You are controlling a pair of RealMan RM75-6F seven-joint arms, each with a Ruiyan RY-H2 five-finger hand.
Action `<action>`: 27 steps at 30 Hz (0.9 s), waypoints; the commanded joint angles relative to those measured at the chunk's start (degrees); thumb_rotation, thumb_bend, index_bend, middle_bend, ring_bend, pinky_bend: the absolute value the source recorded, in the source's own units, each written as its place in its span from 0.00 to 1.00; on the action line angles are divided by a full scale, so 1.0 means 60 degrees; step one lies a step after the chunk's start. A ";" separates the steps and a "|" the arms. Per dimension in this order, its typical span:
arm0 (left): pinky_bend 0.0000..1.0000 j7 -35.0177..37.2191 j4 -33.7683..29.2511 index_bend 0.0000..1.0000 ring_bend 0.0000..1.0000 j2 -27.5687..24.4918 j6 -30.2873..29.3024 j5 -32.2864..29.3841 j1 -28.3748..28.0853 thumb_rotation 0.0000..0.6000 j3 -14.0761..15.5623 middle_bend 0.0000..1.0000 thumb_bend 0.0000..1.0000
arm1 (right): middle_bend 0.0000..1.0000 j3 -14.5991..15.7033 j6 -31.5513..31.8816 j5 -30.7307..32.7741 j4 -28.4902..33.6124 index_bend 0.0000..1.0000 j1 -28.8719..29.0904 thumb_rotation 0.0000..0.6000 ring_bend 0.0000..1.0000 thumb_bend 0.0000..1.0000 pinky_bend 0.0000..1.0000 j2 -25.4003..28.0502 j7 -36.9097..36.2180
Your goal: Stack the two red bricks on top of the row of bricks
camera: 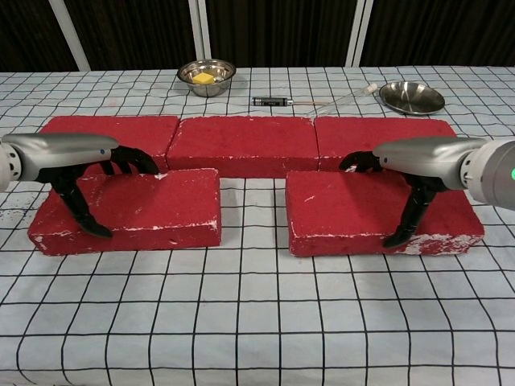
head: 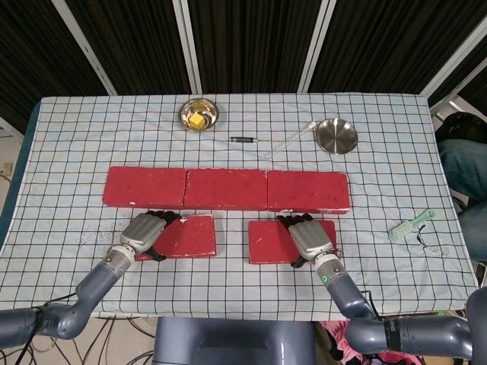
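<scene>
Two loose red bricks lie flat at lower centre of the head view, the left brick (head: 185, 236) and right brick (head: 273, 242) well apart. Just above them the row of bricks (head: 226, 188) runs end to end across mid-frame

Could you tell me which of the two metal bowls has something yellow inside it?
The left metal bowl, behind the brick row; the right bowl is shallower and empty.

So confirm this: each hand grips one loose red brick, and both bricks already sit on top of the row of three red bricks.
Wrong on placement. Left hand and right hand each grip a loose red brick, but the chest view shows both on the checked tablecloth, in front of the row of three red bricks.
</scene>
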State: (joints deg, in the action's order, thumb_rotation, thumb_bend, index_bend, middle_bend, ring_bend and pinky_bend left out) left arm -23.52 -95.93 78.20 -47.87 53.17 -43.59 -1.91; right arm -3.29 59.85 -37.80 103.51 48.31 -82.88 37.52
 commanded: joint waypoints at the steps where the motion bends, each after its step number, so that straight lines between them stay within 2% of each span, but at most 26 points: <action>1: 0.32 0.0051 -0.0059 0.20 0.17 -0.0046 -0.0030 0.0051 0.0011 1.00 0.0000 0.25 0.30 | 0.18 -0.0018 0.0031 -0.0031 0.0050 0.09 -0.0003 1.00 0.15 0.02 0.11 0.0017 -0.0010; 11: 0.31 0.0188 -0.0923 0.20 0.17 -0.0688 -0.0497 0.0501 0.0155 1.00 -0.0073 0.25 0.30 | 0.18 -0.0134 0.0352 -0.0245 0.0697 0.09 -0.0087 1.00 0.15 0.02 0.11 0.0511 -0.0063; 19: 0.30 0.0234 -0.1736 0.20 0.17 -0.1738 -0.0693 0.0586 0.0074 1.00 -0.0395 0.25 0.30 | 0.18 -0.0395 0.0984 -0.0595 0.1799 0.10 -0.0358 1.00 0.15 0.02 0.11 0.1759 -0.0257; 23: 0.30 0.0113 -0.1585 0.20 0.17 -0.2127 -0.0439 0.0312 -0.0293 1.00 -0.0730 0.25 0.30 | 0.18 -0.0697 0.0903 -0.0581 0.2002 0.10 -0.0289 1.00 0.15 0.02 0.11 0.2454 -0.0372; 27: 0.30 0.0137 -0.1150 0.20 0.17 -0.2309 0.0183 -0.0192 -0.0793 1.00 -0.1054 0.24 0.30 | 0.18 -0.1036 0.0298 -0.0265 0.1719 0.10 0.0049 1.00 0.15 0.02 0.11 0.2960 -0.0413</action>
State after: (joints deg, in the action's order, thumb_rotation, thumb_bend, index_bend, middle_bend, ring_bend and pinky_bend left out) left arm -22.70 -104.36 65.07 -48.69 53.70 -46.71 -7.07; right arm -8.29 63.53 -40.44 114.70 47.45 -66.48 35.30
